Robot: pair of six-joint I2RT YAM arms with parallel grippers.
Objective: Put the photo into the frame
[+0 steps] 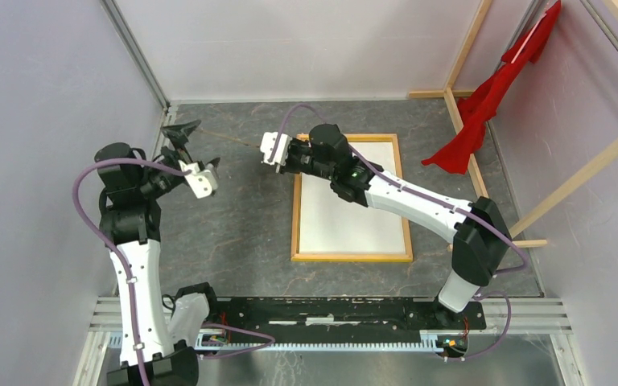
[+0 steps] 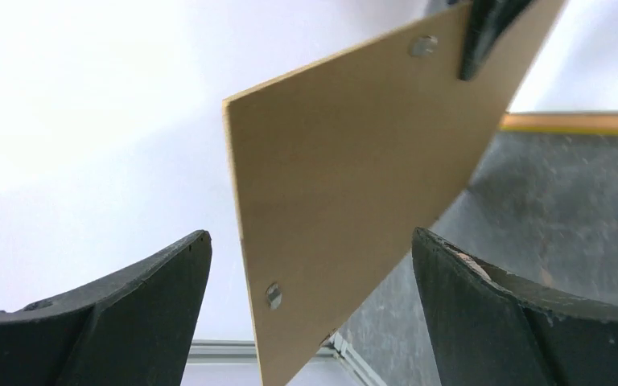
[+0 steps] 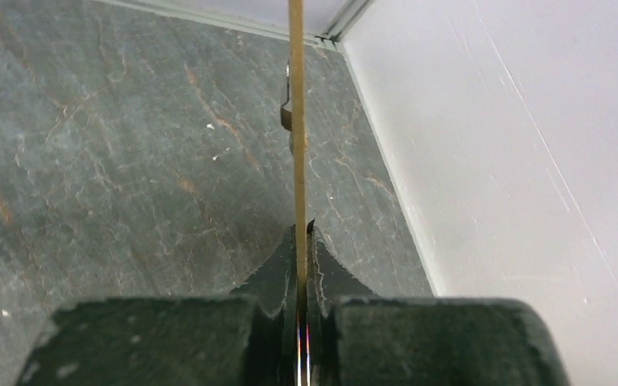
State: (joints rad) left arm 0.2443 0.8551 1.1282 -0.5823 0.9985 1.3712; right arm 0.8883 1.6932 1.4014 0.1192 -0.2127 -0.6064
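Note:
The frame (image 1: pixel 352 257) lies flat right of the table's middle, its light wood side up. The photo (image 1: pixel 334 225) lies inside it, white reverse up. My right gripper (image 1: pixel 262 149) reaches over the frame's far left corner. It is shut on a thin brown backing board (image 3: pixel 296 121), held on edge above the table left of the frame. In the left wrist view the board (image 2: pixel 354 161) hangs tilted, with small metal tabs on its face. My left gripper (image 2: pixel 310 235) stands open around the board's lower corner, its fingers (image 2: pixel 153 297) apart from it.
A red cloth (image 1: pixel 491 104) hangs on bare wooden beams (image 1: pixel 467 48) at the back right; another beam (image 1: pixel 587 173) slants along the right wall. Pale walls close in the left, back and right. A metal rail (image 1: pixel 330 322) runs along the near edge.

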